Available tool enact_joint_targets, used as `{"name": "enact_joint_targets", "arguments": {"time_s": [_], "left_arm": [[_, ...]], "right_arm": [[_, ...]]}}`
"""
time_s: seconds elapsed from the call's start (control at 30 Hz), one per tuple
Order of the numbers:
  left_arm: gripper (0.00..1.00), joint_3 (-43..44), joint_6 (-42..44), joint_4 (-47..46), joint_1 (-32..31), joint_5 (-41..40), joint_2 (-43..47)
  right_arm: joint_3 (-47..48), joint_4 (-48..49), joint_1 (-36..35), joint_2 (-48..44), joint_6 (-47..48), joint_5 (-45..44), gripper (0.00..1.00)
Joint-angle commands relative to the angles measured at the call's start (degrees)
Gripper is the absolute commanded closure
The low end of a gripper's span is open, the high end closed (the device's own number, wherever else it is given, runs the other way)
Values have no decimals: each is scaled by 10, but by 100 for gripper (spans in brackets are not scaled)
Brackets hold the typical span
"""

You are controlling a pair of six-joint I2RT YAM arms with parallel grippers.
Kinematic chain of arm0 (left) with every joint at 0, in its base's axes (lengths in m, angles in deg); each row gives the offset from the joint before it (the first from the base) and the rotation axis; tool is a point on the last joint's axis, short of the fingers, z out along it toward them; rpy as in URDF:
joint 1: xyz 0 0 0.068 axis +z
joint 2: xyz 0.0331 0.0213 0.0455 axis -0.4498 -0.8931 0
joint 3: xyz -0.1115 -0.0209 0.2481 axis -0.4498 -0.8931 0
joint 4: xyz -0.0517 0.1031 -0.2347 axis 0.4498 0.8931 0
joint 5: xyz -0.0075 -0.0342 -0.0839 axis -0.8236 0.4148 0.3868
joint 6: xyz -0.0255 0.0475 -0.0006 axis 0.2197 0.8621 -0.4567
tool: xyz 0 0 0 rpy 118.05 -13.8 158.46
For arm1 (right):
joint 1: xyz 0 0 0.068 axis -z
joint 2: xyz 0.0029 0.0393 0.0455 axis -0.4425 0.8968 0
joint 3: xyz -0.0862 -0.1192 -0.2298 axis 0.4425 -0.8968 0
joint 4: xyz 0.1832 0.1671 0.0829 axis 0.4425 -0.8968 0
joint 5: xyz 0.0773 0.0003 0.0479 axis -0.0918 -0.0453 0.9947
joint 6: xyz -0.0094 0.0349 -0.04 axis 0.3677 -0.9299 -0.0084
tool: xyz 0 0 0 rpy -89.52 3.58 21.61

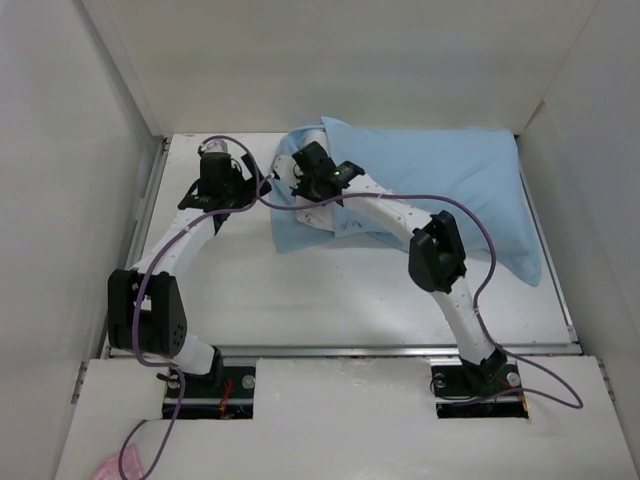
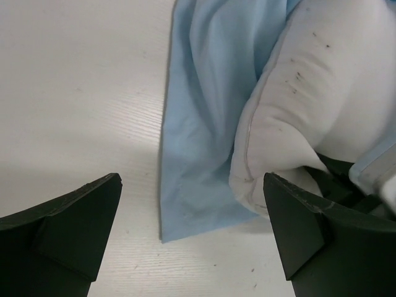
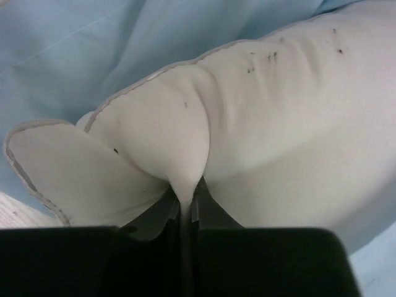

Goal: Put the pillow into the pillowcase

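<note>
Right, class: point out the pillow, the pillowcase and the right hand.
pillow (image 3: 278,136), right wrist view, bulging white face
pillowcase (image 2: 204,124), left wrist view, loose blue flap
right hand (image 3: 184,205), right wrist view, between its fingertips

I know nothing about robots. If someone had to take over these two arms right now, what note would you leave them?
Left claw: open, empty, above the table beside the loose edge of the pillowcase.
Right claw: shut on a pinched fold of the pillow.
Done: most of the pillow seems to be inside the blue pillowcase, at the back of the table.
Left to do: one white end sticks out on the left; probably push it in and pull the fabric over it.
</note>
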Motion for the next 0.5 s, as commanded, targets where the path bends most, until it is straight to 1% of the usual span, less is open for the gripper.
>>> {"name": "enact_joint_targets", "arguments": {"time_s": [0.0,0.03,0.1,0.13,0.17,0.23,0.27,0.3,0.37,0.47], "left_arm": [[0,20,5,-33,-10,46,-11],[0,26,11,-40,-10,52,-17],[0,26,11,-56,-10,67,-33],[0,26,11,-63,-10,76,-41],[0,31,11,-70,-10,91,-47],[0,36,11,-102,-10,108,-70],[2,54,3,-110,-16,126,-81],[4,63,-3,-119,-21,132,-92],[6,92,-3,-148,-45,143,-127],[7,125,-26,-184,-72,170,-178]], "right_arm": [[-10,-51,27,17,-51,-21,100],[-29,15,35,-28,-56,-12,100],[-71,92,48,-89,-92,11,100],[-113,159,54,-121,-104,29,100],[-132,184,61,-181,-130,51,100],[-157,214,86,-224,-156,119,100],[-157,228,93,-252,-170,137,100],[-157,228,100,-262,-201,149,100],[-157,234,118,-275,-220,186,100],[-144,226,132,-275,-246,219,100]]}}
